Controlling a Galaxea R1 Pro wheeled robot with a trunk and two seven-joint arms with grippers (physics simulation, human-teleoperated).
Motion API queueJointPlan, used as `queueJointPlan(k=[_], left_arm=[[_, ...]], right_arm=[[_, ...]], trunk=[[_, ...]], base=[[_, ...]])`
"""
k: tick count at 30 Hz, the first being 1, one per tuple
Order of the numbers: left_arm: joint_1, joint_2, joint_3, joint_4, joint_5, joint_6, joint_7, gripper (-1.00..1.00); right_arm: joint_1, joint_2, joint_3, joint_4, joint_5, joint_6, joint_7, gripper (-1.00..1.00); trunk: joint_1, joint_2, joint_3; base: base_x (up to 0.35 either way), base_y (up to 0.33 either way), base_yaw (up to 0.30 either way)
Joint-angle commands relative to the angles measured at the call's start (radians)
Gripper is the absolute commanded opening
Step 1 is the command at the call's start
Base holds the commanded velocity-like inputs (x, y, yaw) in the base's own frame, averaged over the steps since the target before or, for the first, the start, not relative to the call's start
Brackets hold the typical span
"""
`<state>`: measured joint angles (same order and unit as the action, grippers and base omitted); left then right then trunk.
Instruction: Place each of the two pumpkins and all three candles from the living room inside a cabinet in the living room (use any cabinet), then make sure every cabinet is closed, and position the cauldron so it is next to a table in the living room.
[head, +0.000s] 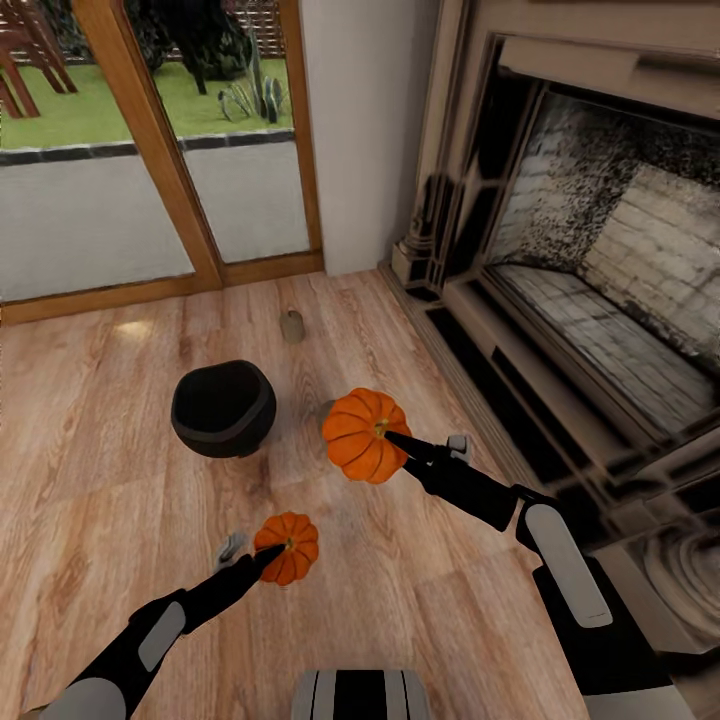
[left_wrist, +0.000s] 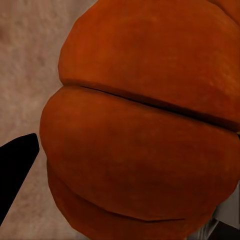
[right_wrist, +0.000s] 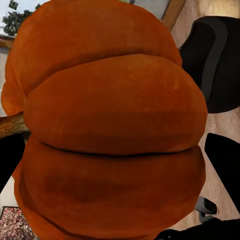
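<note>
Head view: both arms are reaching forward over the wooden floor (head: 120, 480), each one holding a pumpkin.

Left gripper (head: 268, 556) is sitting at the small pumpkin (head: 288, 548), roughly 6 o'clock of frame centre. In the left wrist view the small pumpkin (left_wrist: 145, 125) is pressing right up against the camera, with one black finger (left_wrist: 15, 170) showing beside it — jaws are clamping on it as far as I can tell.

Right gripper (head: 392, 437) is meeting the larger pumpkin (head: 366, 434) at its stem side, just right of centre. In the right wrist view the larger pumpkin (right_wrist: 110, 130) is sitting between two black fingers (right_wrist: 225, 165), one on each flank — jaws are clamped on it.

The black cauldron (head: 223, 408) is standing upright on the floor at about 9 o'clock from the larger pumpkin, apart from it, mouth up. It is also showing in the right wrist view (right_wrist: 212, 60) behind the pumpkin.

One beige candle (head: 292, 326) is standing on the floor at 12 o'clock from the small pumpkin, beyond the cauldron, toward the glass door (head: 100, 150).

A stone fireplace (head: 600, 250) is running along the 3 o'clock side. A wood-framed glass door is filling the 11 o'clock area, with lawn showing outside.
</note>
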<state>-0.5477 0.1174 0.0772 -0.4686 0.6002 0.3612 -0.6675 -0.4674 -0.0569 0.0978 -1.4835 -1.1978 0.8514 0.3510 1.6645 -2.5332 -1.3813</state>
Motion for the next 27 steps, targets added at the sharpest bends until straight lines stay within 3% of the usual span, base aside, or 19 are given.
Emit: queueJointPlan(k=[1, 10, 13, 16, 21, 24, 27], left_arm=[[0.000, 0.003, 0.001, 0.001, 0.002, 0.007, -0.005, -1.00], [0.000, 0.014, 0.006, 0.001, 0.006, 0.012, -0.013, -1.00], [0.000, 0.041, 0.008, 0.001, 0.006, 0.039, -0.021, -1.00], [0.000, 0.071, 0.010, 0.001, 0.004, 0.125, -0.077, -1.00], [0.000, 0.128, 0.011, 0.001, 0.009, 0.176, -0.132, -1.00], [0.000, 0.148, 0.018, 0.001, 0.067, 0.234, -0.137, -1.00], [0.000, 0.174, 0.020, 0.001, 0.093, 0.273, -0.142, -1.00]], right_arm=[[0.000, 0.000, 0.000, 0.000, 0.004, 0.001, 0.002, -1.00], [0.000, -0.001, -0.005, 0.041, 0.006, -0.007, 0.005, -1.00], [0.000, 0.000, -0.018, 0.096, 0.006, -0.022, 0.008, -1.00], [0.000, 0.002, -0.021, 0.114, 0.006, -0.028, 0.008, -1.00], [0.000, 0.003, -0.021, 0.118, 0.010, -0.030, 0.004, -1.00], [0.000, 0.002, -0.021, 0.119, 0.013, -0.031, 0.000, -1.00], [0.000, 0.002, -0.021, 0.120, 0.014, -0.031, -0.001, -1.00]], trunk=[[-0.001, 0.000, 0.003], [-0.005, 0.002, 0.038], [-0.006, 0.003, 0.050], [-0.007, 0.004, 0.061], [-0.010, 0.005, 0.081], [-0.011, 0.005, 0.092], [-0.012, 0.006, 0.104]], base=[[0.000, 0.000, 0.000], [0.000, 0.000, 0.000], [0.000, 0.000, 0.000], [0.000, 0.000, 0.000], [0.000, 0.000, 0.000], [0.000, 0.000, 0.000], [0.000, 0.000, 0.000]])
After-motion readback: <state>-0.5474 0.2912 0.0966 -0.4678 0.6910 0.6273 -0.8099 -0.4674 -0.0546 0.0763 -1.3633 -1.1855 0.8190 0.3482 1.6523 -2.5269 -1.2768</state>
